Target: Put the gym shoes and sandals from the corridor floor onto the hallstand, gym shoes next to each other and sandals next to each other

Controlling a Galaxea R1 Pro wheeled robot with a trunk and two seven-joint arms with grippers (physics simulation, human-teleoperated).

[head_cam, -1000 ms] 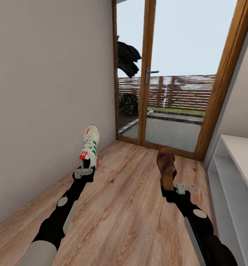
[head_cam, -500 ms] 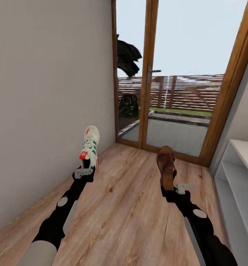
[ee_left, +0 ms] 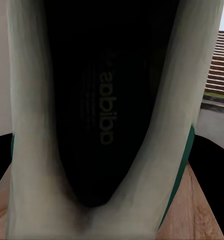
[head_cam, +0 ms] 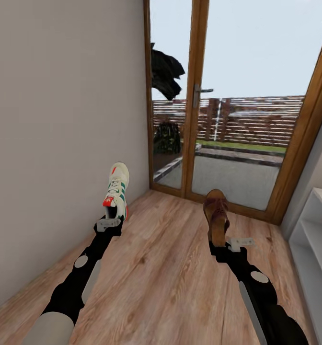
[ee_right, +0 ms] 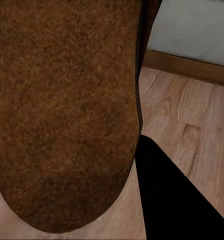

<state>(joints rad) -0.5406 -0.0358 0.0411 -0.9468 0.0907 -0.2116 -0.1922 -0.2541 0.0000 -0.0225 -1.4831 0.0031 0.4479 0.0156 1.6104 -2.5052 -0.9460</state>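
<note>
**A shoe in each gripper, above the floor**

The left gripper (head_cam: 109, 223) is pinching a white sneaker (head_cam: 117, 190) by its heel, toe pointing up; the dark insole is facing its wrist camera. The right gripper (head_cam: 223, 244) is clamping a brown sandal (head_cam: 215, 215) likewise. Both are hanging above the wood floor (head_cam: 166, 268). The white rack (head_cam: 319, 239) is standing at the right, near the glass door (head_cam: 228, 100).

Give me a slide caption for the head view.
Left gripper holds a sneaker, right gripper a sandal, facing the glass door.
</note>
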